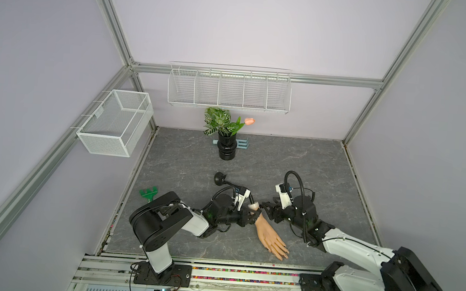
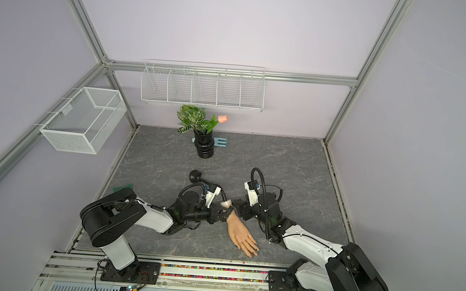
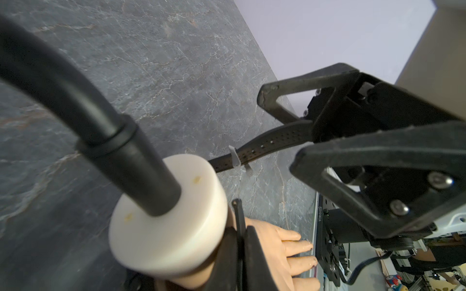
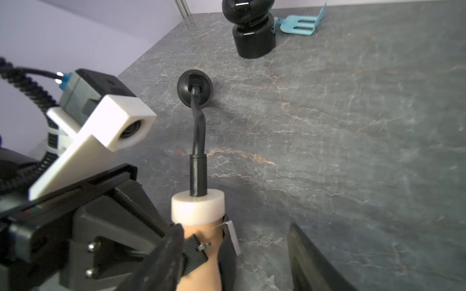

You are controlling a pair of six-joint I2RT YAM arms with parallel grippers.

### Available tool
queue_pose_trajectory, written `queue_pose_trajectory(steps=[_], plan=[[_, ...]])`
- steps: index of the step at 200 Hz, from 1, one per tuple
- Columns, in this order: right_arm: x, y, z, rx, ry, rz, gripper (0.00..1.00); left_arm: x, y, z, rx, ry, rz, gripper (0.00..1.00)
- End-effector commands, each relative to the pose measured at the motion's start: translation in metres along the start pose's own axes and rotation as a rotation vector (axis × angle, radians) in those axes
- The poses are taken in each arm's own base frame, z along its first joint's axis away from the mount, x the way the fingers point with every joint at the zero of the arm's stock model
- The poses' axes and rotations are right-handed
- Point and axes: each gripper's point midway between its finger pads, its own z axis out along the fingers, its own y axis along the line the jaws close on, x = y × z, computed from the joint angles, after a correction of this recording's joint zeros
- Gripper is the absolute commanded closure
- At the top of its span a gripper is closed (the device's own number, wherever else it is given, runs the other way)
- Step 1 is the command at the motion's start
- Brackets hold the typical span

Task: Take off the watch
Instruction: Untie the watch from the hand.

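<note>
Mannequin hand [image 1: 271, 237] lies mid-table, fingers toward the near edge, wrist toward the far side. The wrist ends in a white cap [image 4: 198, 206] on a black bendy stalk [image 4: 198, 141], whose suction base [image 4: 195, 88] sits farther back on the table [image 1: 310, 164]. The watch [image 3: 264, 146] is on that wrist, between the two claws, and looks unfastened. In the right wrist view the buckle pin [image 4: 204, 245] stands free on the ribbed strap end, with bare skin beside it. The holed tail with its grey keeper [image 3: 234, 157] runs off to the right, apart from the buckle. Left gripper [image 3: 239, 234] is pressed together at the left of the wrist, pinching what appears to be the buckle-side strap; the contact is partly hidden. Right gripper [image 4: 234, 226] is spread wide, and the tail passes between its jaws with neither one closed on it. Judgement: the step in hand is letting go of the tail and drawing the right gripper away. To do it well, close the right jaws flat across the strap's width, outboard of the keeper, so the perforated rubber neither twists nor slips. Back away without tugging the strap, since the stalk is flexible and would likely let the hand swing. Mind the pin snagging a hole.
</note>
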Motion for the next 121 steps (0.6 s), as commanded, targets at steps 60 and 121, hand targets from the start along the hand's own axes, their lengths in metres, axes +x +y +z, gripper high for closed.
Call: queue_pose_trajectory(steps=[60, 121], plan=[[0.002, -0.028, -0.034, 0.013, -0.130, -0.009, 0.24, 0.072, 0.058, -0.014, -0.216, 0.225, -0.141, 1.00], [0.032, 0.014, -0.005, -0.178, -0.011, -0.129, 0.27, 0.072, 0.055, -0.013, -0.192, 0.227, -0.142, 1.00]])
